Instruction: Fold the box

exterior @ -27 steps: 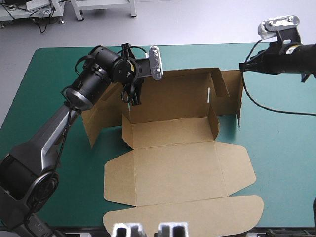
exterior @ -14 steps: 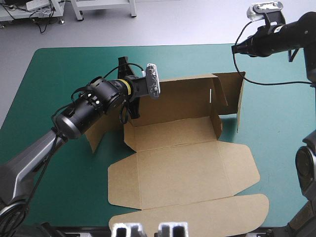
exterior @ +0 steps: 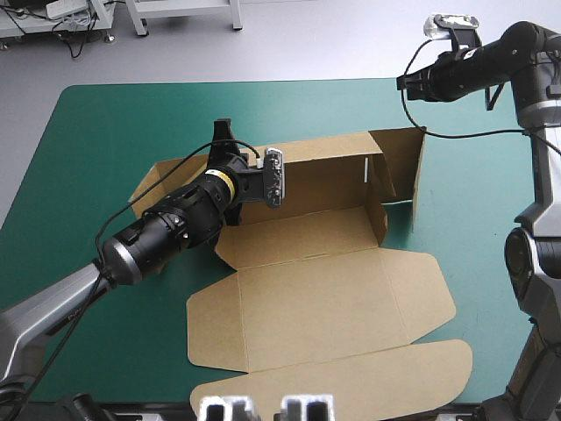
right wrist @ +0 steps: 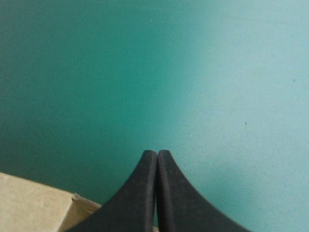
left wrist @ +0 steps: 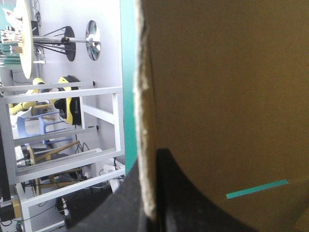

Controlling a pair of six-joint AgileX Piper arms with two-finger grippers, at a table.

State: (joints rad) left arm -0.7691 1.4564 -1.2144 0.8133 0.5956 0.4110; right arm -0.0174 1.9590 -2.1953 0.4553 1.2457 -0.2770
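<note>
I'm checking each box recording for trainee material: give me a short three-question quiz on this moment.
1. True or false: the right gripper holds the box.
2. The left gripper is: A open, off the box; B shut on a box edge; C shut on nothing.
3. What fills the right wrist view ahead of its fingers?
Key: 1 false, its fingers meet with nothing between them; 2 B; 3 the teal-green cover.
</note>
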